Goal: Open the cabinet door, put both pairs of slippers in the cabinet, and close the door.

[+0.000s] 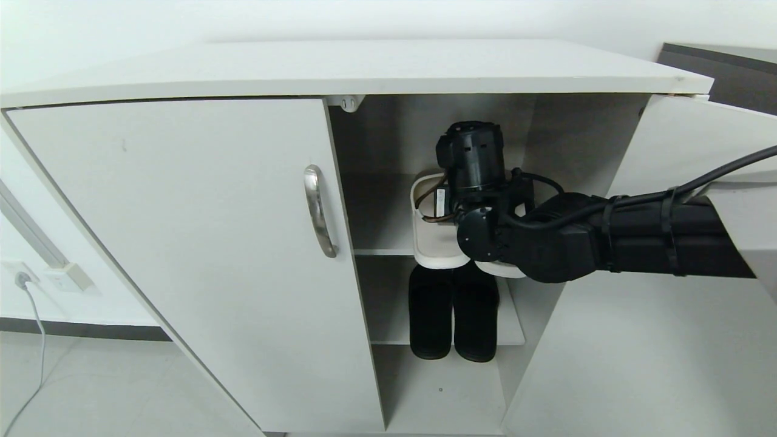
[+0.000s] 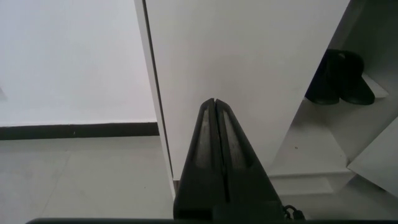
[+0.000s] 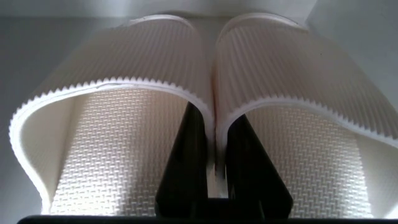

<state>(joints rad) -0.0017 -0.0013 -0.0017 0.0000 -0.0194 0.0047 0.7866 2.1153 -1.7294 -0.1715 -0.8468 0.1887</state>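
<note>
The white cabinet [image 1: 364, 67] has its left door [image 1: 182, 255] closed and its right door [image 1: 655, 352] swung open. A pair of black slippers [image 1: 452, 315] [image 2: 341, 78] lies on the middle shelf, heels hanging over its front edge. My right arm reaches into the upper shelf, where the white slippers [image 1: 434, 246] rest. My right gripper [image 3: 216, 124] is shut on the white slippers [image 3: 149, 68], pinching their two inner strap edges together. My left gripper [image 2: 214, 101] is shut and holds nothing. It is low down in front of the closed left door [image 2: 249, 56].
A metal handle [image 1: 318, 209] sits on the closed left door near its inner edge. A wall socket with a plugged-in cable [image 1: 21, 280] is low on the wall at the left. Grey floor [image 2: 81, 180] lies open to the left of the cabinet.
</note>
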